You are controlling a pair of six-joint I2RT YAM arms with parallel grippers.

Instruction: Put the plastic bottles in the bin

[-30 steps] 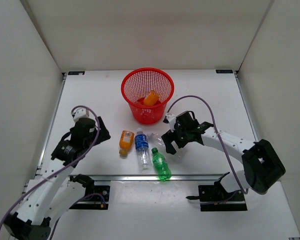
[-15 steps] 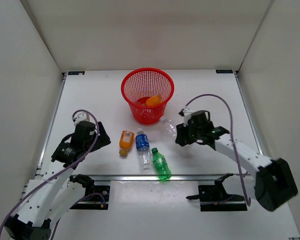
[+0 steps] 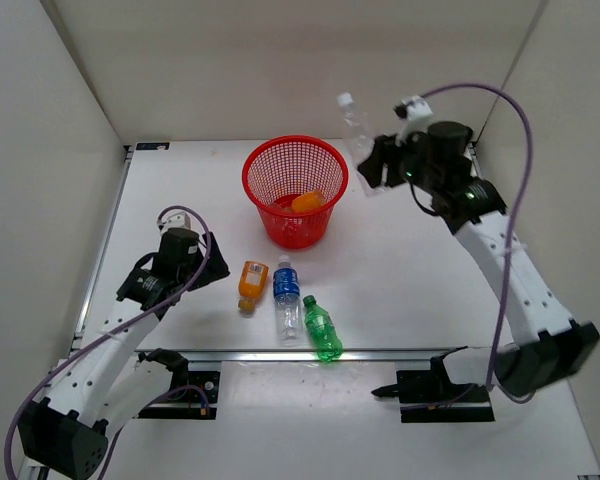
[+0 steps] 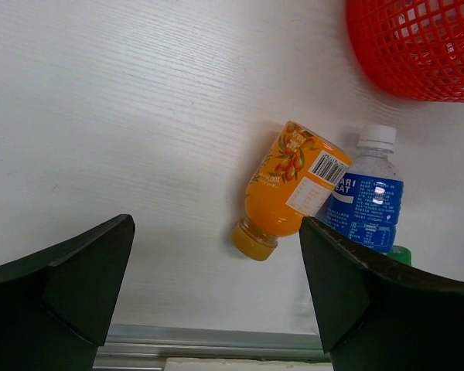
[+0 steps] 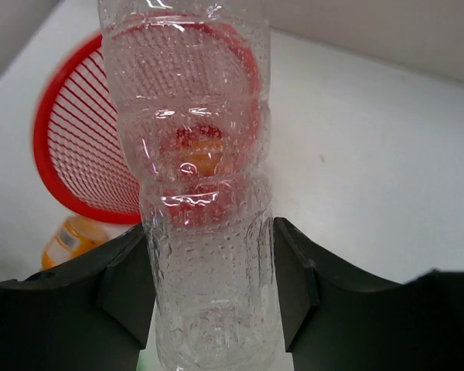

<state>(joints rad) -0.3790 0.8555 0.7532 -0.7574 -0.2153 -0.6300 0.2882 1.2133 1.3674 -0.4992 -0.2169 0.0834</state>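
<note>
- Table (image 3: 180,200): white, walled on three sides.
- Bin (image 3: 280,228): upright at the far middle of the table, one orange bottle (image 3: 307,201) lying inside.
- Right gripper (image 3: 373,166): clamped on the plain clear bottle (image 3: 354,122), held in the air just right of the bin rim.
- Left gripper (image 4: 216,226): fingers wide apart and empty, near the second orange bottle (image 4: 290,188).
- Second orange bottle, blue-label bottle (image 3: 285,293) and green bottle (image 3: 322,330): lying side by side on the table in front of the bin.

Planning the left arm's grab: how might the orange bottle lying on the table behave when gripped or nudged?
The orange bottle lies on its side, so a nudge would probably roll it. It looks full of liquid, so likely firm and fairly heavy. Its label looks glossy, possibly slippery.
</note>
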